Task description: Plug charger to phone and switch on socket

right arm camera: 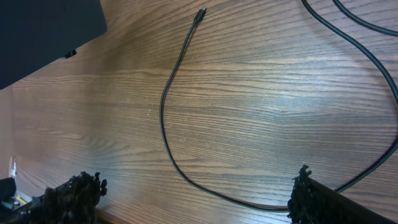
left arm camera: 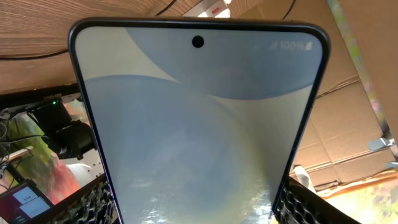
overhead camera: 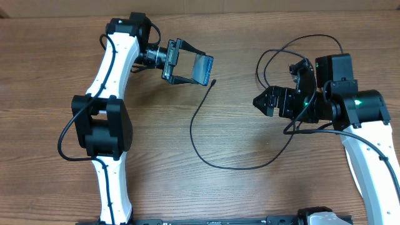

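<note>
My left gripper [overhead camera: 195, 69] is shut on the phone [overhead camera: 203, 67] and holds it above the table at the back. Its light blue lit screen fills the left wrist view [left arm camera: 199, 124], with my fingers [left arm camera: 198, 210] on both long edges. The charger's thin black cable [overhead camera: 206, 159] lies on the table. Its connector tip [overhead camera: 214, 81] is just right of the phone, apart from it. My right gripper [overhead camera: 261, 102] is open and empty, right of the tip. In the right wrist view the cable [right arm camera: 163, 118] runs between the open fingers [right arm camera: 193, 199], on the table below them. The black plug is visible at the cable's end.
The cable loops [overhead camera: 294, 47] around behind my right arm. A small white piece with red marks [left arm camera: 214, 9], possibly the socket, peeks above the phone's top edge; it is outside the overhead view. Cardboard [left arm camera: 348, 124] stands beyond the table.
</note>
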You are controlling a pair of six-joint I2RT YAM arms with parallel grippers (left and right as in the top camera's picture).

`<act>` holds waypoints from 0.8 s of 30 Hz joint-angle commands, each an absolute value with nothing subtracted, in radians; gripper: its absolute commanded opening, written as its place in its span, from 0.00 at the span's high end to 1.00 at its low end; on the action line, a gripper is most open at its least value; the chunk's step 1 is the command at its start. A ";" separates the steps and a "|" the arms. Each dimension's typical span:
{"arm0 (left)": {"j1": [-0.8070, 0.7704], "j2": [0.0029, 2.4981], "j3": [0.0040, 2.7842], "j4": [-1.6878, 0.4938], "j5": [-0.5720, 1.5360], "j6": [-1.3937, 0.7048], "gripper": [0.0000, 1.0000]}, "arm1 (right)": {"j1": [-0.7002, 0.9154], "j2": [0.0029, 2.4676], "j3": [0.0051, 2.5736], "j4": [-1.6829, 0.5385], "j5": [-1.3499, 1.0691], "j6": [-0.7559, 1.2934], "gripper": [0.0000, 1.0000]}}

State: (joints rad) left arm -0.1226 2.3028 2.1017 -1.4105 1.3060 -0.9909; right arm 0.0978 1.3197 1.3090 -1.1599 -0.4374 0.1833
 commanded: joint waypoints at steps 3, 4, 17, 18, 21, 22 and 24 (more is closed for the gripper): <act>-0.122 2.304 2.130 -1.415 1.365 -0.988 0.43 | 0.094 1.321 1.336 -1.154 -0.428 0.183 0.00; -0.122 2.304 2.130 -1.415 1.365 -0.995 0.43 | 0.094 1.321 1.336 -1.154 -0.428 0.183 0.00; -0.139 2.304 2.130 -1.408 1.098 -1.178 0.41 | 0.094 1.321 1.336 -1.067 -0.451 0.275 0.00; -0.143 2.304 2.130 -1.402 1.059 -1.195 0.41 | 0.094 1.321 1.336 -1.053 -0.456 0.294 0.00; -0.153 2.304 2.130 -1.401 0.994 -1.234 0.41 | 0.095 1.322 1.336 -1.023 -0.471 0.323 0.00; -0.157 2.304 2.130 -1.401 0.976 -1.244 0.42 | 0.096 1.324 1.336 -1.013 -0.478 0.327 0.00; -0.163 2.304 2.130 -1.401 0.953 -1.260 0.42 | 0.096 1.331 1.336 -0.999 -0.485 0.356 0.00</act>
